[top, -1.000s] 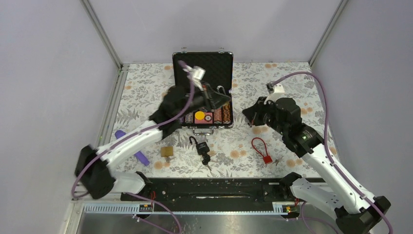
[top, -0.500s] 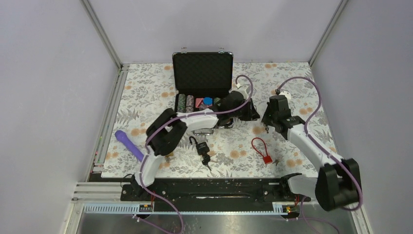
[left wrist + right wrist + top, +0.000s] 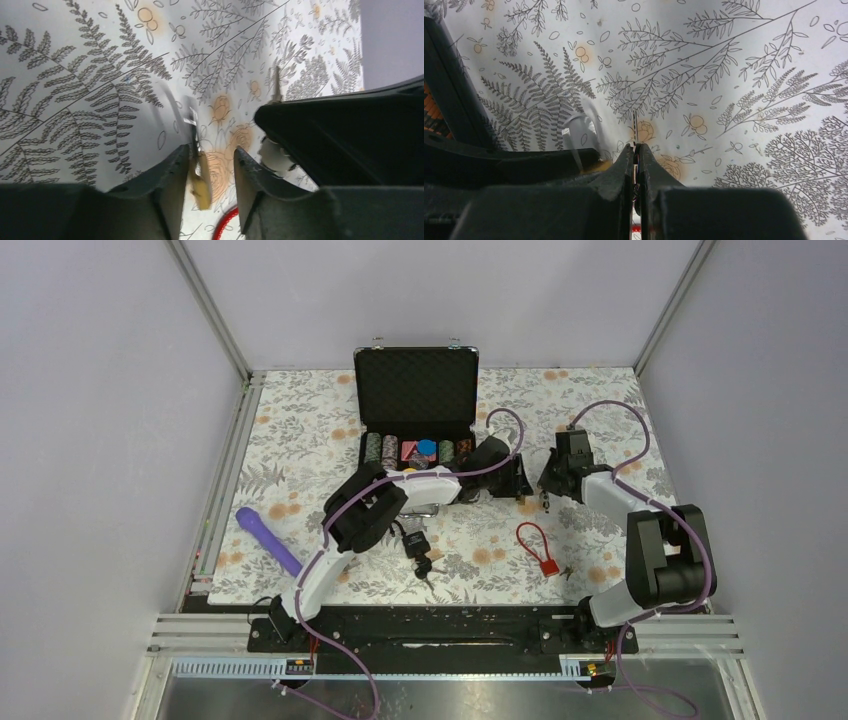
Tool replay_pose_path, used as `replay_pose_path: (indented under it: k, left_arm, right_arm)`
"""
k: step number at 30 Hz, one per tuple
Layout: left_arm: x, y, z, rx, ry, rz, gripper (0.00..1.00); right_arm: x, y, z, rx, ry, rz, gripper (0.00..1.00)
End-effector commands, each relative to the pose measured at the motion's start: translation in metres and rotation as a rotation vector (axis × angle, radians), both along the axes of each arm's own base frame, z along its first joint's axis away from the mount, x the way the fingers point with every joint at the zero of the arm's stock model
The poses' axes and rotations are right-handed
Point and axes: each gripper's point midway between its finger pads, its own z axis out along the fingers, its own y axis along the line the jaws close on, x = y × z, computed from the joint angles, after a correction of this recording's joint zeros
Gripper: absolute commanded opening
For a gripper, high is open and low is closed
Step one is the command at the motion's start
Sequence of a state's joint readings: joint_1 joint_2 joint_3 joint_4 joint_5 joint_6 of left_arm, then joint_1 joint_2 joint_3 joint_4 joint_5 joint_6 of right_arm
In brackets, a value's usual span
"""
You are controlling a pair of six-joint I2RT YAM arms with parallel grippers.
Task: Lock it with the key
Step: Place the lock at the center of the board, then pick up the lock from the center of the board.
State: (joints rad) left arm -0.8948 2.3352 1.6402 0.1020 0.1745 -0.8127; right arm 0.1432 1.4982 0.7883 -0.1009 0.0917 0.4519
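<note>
My left gripper [image 3: 518, 483] reaches right of the case. In the left wrist view the gripper [image 3: 212, 150] has a small brass padlock [image 3: 202, 180] between its jaws, lying against the left finger, with a gap to the right finger. The padlock's silver shackle points forward. My right gripper [image 3: 545, 483] faces it closely. In the right wrist view that gripper [image 3: 634, 146] is shut on a key [image 3: 634, 125], whose thin blade sticks out past the fingertips. The key [image 3: 276, 85] and the padlock [image 3: 591, 168] each show in the other wrist view. The top view shows both in part.
An open black case [image 3: 417, 390] with poker chips stands at the back middle. A black padlock with keys [image 3: 416, 542] and a red cable lock [image 3: 537, 545] lie near the front. A purple stick [image 3: 268, 538] lies front left.
One second ago my left gripper was over the case and a brass padlock lay front left. Both grippers have since come together right of the case, and the right arm has folded closer.
</note>
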Motion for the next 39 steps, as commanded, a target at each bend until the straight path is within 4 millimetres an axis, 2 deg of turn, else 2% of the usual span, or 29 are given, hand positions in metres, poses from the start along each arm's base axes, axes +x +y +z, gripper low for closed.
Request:
replay_pose_path:
  k: [1,5,7,12,15,21,24,28,30,32,34,36,39]
  left_arm:
    - [0.013,-0.013,0.031,-0.053,-0.068,0.024,0.47]
    - [0.018,-0.004,0.039,-0.024,-0.099,0.057,0.6]
    - [0.02,0.005,0.044,0.007,-0.12,0.083,0.62]
    - [0.024,0.044,0.052,0.11,-0.166,0.189,0.6]
    - [0.024,0.064,0.066,0.136,-0.203,0.23,0.58]
    - [0.011,0.104,0.102,0.175,-0.278,0.27,0.57]
    - [-0.004,0.135,0.12,0.196,-0.315,0.285,0.59]
    - [-0.026,0.191,0.116,0.305,-0.334,0.345,0.69]
    - [-0.035,0.22,0.117,0.349,-0.341,0.396,0.79]
    - [-0.045,0.247,0.122,0.374,-0.352,0.447,0.9]
    - [-0.053,0.272,0.13,0.381,-0.373,0.502,0.98]
    - [-0.061,0.294,0.137,0.38,-0.388,0.549,0.99]
    - [-0.073,0.32,0.151,0.369,-0.413,0.598,0.99]
  right_arm:
    - [0.027,0.009,0.017,0.051,-0.073,-0.005,0.09]
    - [0.026,0.01,0.014,0.064,-0.043,-0.003,0.17]
    - [0.022,0.012,0.012,0.091,-0.017,-0.011,0.23]
    - [0.015,0.024,0.016,0.192,0.019,-0.026,0.45]
    - [0.011,0.022,0.02,0.196,0.021,-0.048,0.56]
    - [-0.001,0.026,0.039,0.229,-0.01,-0.037,0.6]
    - [-0.013,0.035,0.049,0.267,-0.017,0.009,0.6]
    - [-0.037,0.059,0.062,0.253,-0.059,0.116,0.63]
    - [-0.048,0.076,0.066,0.241,-0.076,0.175,0.67]
    - [-0.059,0.097,0.069,0.229,-0.085,0.236,0.74]
    - [-0.069,0.118,0.07,0.195,-0.099,0.289,0.87]
    - [-0.078,0.138,0.07,0.152,-0.108,0.329,0.95]
    - [-0.085,0.167,0.069,0.084,-0.123,0.376,0.98]
